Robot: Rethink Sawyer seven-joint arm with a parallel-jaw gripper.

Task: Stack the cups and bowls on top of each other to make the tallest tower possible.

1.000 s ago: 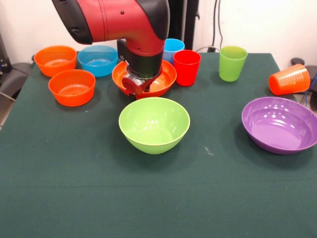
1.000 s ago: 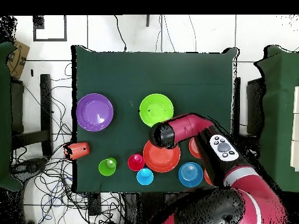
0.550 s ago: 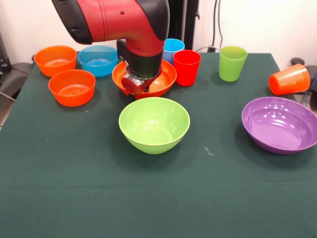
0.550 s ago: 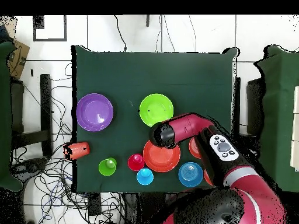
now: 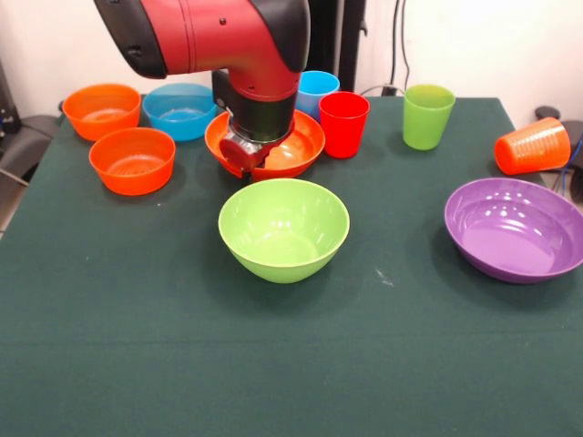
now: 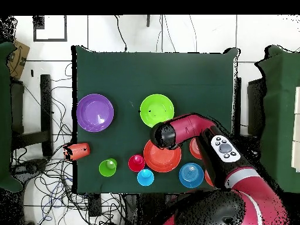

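My gripper (image 5: pixel 243 168) (image 6: pixel 156 137) sits at the near rim of the large orange-red bowl (image 5: pixel 296 150) (image 6: pixel 164 159) and looks shut on that rim. Just in front stands the large lime green bowl (image 5: pixel 283 229) (image 6: pixel 157 110), upright and empty. The large purple bowl (image 5: pixel 515 229) (image 6: pixel 95 112) lies at the right. Two small orange bowls (image 5: pixel 102 110) (image 5: pixel 132 160) and a small blue bowl (image 5: pixel 180 111) stand at the back left. Behind the arm are the light blue cup (image 5: pixel 319 86), red cup (image 5: pixel 343 124) and lime green cup (image 5: pixel 427 116), all upright. The orange cup (image 5: pixel 532 146) lies on its side. No tower stands.
The dark green table (image 5: pixel 291 364) drops off close behind the cups and bowls at the back. The orange cup lies at the right edge, beside cables (image 6: pixel 53 176) on the floor. The arm's red elbow (image 5: pixel 209 32) hangs over the back left bowls.
The gripper has hardly moved, and the orange-red bowl has stayed in place. All other cups and bowls stay put.
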